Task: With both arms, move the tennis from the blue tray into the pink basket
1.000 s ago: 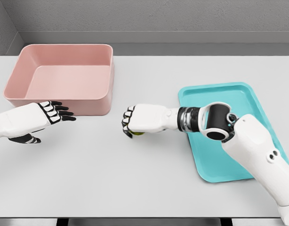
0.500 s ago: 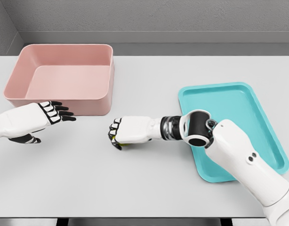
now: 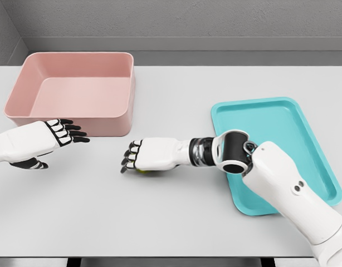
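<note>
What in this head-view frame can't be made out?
- Tennis ball: only a yellow-green sliver shows beneath the right hand; whether it is gripped is unclear.
- Left hand: its forearm is cut by the left edge.
- Pink basket: the near wall hides its near floor.

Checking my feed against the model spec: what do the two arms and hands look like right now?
Both arms have smooth white shells. The right arm shows a black cylindrical elbow joint and a ribbed silver-and-black wrist ring. Each white robot hand, left and right, has black finger segments with white knuckle plates. No cables or markings are visible.
</note>
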Controlling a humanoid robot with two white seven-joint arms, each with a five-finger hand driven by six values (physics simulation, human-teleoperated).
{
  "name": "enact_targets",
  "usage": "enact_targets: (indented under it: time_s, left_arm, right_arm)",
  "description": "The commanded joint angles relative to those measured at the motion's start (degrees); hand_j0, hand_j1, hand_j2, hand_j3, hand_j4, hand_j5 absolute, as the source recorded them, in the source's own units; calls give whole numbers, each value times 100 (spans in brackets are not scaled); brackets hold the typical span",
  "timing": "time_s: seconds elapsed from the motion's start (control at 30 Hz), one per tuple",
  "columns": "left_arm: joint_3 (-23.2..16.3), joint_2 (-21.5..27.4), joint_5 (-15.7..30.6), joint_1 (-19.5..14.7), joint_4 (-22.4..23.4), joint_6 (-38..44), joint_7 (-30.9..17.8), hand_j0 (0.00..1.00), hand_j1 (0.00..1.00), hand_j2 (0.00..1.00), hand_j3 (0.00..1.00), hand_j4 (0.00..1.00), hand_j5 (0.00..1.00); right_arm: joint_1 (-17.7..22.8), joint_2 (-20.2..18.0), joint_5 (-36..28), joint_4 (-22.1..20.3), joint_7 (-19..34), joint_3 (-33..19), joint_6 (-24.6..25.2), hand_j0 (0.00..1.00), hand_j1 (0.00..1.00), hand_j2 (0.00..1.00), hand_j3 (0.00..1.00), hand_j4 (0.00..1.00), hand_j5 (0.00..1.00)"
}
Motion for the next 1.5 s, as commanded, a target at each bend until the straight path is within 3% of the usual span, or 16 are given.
enact_targets:
  time_s: [0.0,0.17,0.23,0.33,0.43,0.5,0.6,0.67,0.73,0.83,0.93,1.0,1.03,1.1,1.13,1.47]
  left_arm:
    - [2,6,30,0,1,6,3,100,100,100,100,100,100]
    - [2,6,30,0,1,6,3,100,100,100,100,100,100]
    - [2,6,30,0,1,6,3,100,100,100,100,100,100]
    - [2,-2,30,0,1,6,3,100,100,100,100,100,100]
    - [2,-29,-14,-26,1,6,3,100,100,100,100,100,100]
    - [-7,-134,-110,-35,-7,6,3,100,100,100,100,100,100]
    - [-7,-740,-760,-132,-25,6,3,100,100,100,100,100,100]
    - [-86,-873,-911,-167,-87,6,3,100,100,100,100,100,100]
    - [-534,-1083,-1051,-474,-87,6,-111,100,100,100,100,100,100]
    - [-833,-1171,-1051,-633,-95,6,-243,100,100,100,100,100,100]
    - [-1106,-1215,-1095,-826,-78,6,-243,100,100,100,100,100,100]
    - [-1299,-1286,-1104,-1002,-78,6,-252,100,100,100,100,100,100]
    - [-1404,-1321,-1121,-1081,-78,6,-252,100,100,100,100,100,100]
    - [-1536,-1409,-1139,-1213,-87,6,-252,100,100,100,100,100,100]
    - [-1677,-1444,-1139,-1318,-78,6,-252,100,100,100,100,100,100]
    - [-2134,-1655,-1113,-1784,-69,6,-252,100,100,100,100,100,100]
  right_arm:
    - [0,-58,-21,-91,0,-17,14,96,96,96,96,96,96]
    - [-9,-189,-48,-179,9,-105,14,96,96,96,96,96,96]
    - [-9,-374,-48,-513,9,-211,14,96,96,96,96,96,96]
    - [-9,-559,-74,-540,9,-360,14,99,99,99,99,99,99]
    - [-9,-699,-83,-953,9,-676,14,99,99,99,99,99,99]
    - [-9,-814,-179,-953,0,-1194,14,100,100,100,100,100,100]
    - [26,-1156,-697,-953,-9,-2038,14,100,100,100,100,100,100]
    - [140,-1551,-1462,-953,-9,-2618,14,100,100,100,100,100,100]
    - [501,-1974,-2262,-918,-18,-3260,14,100,100,100,100,100,100]
    - [1054,-1983,-2307,-768,-27,-4183,14,100,100,100,100,100,100]
    - [1608,-1921,-2307,-733,-70,-4508,14,100,100,100,100,100,100]
    - [1986,-1807,-2307,-645,-71,-5088,14,100,100,100,100,100,100]
    - [2030,-1807,-2307,-399,-62,-5176,14,100,100,100,100,100,100]
    - [2171,-1772,-2298,-311,-53,-5440,14,100,100,100,100,100,100]
    - [2224,-1675,-2307,23,-53,-5598,14,100,100,100,100,100,100]
    - [2549,-1693,-2526,-21,-35,-5818,14,100,100,100,100,100,100]
